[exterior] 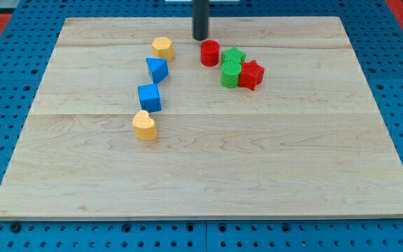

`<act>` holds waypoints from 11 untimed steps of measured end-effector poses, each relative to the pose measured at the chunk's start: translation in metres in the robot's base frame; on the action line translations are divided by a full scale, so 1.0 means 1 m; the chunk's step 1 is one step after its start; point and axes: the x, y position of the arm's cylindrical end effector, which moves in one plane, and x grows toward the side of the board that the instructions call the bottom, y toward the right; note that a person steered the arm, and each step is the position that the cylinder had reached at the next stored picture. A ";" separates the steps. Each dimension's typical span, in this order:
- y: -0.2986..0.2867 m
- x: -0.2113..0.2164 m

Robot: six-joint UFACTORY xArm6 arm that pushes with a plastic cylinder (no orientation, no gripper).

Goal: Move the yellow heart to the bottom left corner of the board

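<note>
Yellow heart (145, 126) nearest, blue cube (150, 97) just above; my tip (200, 38) far (no hand).

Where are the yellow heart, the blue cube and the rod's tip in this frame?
yellow heart (145, 125): camera view, middle of its top face.
blue cube (149, 96): camera view, centre of the block.
my tip (200, 38): camera view, the rod's lower end.

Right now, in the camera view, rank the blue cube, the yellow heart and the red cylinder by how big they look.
1. Blue cube, looks largest.
2. Yellow heart, slightly smaller, though it sits nearer the view's bottom, so the ranking is unsure.
3. Red cylinder, smallest-looking, and farthest up the board.
</note>
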 end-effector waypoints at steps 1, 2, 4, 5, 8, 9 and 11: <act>-0.036 0.016; -0.034 0.068; -0.036 0.153; -0.031 0.196; -0.151 0.290; -0.148 0.279; -0.060 0.233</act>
